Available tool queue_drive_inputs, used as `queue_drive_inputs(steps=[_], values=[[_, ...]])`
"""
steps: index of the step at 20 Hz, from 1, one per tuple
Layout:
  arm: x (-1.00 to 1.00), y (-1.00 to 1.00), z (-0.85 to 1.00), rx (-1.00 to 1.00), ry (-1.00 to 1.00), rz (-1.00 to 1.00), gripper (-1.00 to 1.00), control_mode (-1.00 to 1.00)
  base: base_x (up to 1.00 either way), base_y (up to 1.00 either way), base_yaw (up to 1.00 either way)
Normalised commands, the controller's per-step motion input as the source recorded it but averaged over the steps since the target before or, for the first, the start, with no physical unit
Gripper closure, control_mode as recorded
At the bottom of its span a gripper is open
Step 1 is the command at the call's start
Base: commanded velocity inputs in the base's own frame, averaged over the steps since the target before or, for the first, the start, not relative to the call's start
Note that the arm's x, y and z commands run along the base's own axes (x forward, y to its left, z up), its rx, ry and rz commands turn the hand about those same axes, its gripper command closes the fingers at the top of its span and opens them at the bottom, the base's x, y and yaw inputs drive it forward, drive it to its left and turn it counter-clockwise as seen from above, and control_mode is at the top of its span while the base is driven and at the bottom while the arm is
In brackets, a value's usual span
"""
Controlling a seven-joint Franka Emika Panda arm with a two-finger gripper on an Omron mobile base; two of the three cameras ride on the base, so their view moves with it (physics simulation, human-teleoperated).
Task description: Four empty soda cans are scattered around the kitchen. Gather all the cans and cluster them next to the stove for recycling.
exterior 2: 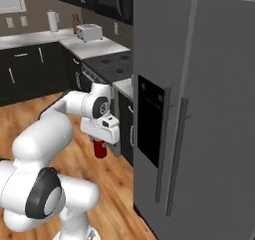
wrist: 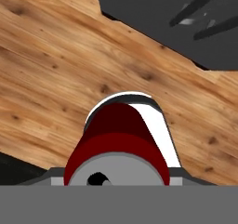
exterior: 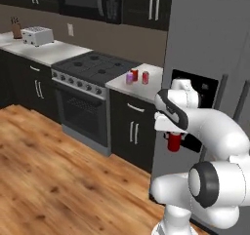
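Glossy white arm [exterior: 215, 127], dark joints

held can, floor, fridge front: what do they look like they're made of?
Red cylindrical soda can in the end effector: looks like painted metal, going by the bare silver top with an opening. Brown plank floor: wood or wood-look, matte, with visible grain and knots. Tall grey fridge: probably brushed steel, given its even grey sheen, though painted panels can't be ruled out.

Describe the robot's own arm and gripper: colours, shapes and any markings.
The arm is built of glossy white, rounded, bulbous segments, with dark grey to black rings and caps at the joints. The hand is a boxy white block with a small dark panel on its side, seen in the right base view. The gripper below it has short dark fingers. No loose cables and no readable markings are visible.
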Motion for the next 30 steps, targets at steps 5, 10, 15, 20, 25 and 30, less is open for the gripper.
queue_drive_inputs(steps=[5,10,15,20,25,30], values=[[0.0,0.0,0.0,0.0,0.0,0.0,1.0,1.0,0.55,0.49,-0.08],[0.0,0.0,0.0,0.0,0.0,0.0,1.0,1.0,0.56,0.47,-0.13],[0.0,0.0,0.0,0.0,0.0,0.0,1.0,1.0,0.62,0.36,-0.26],[0.0,0.0,0.0,0.0,0.0,0.0,1.0,1.0,0.63,0.35,-0.27],[0.0,0.0,0.0,0.0,0.0,0.0,1.0,1.0,0.65,0.31,-0.22],[0.0,0.0,0.0,0.0,0.0,0.0,1.0,1.0,0.72,0.16,-0.09]])
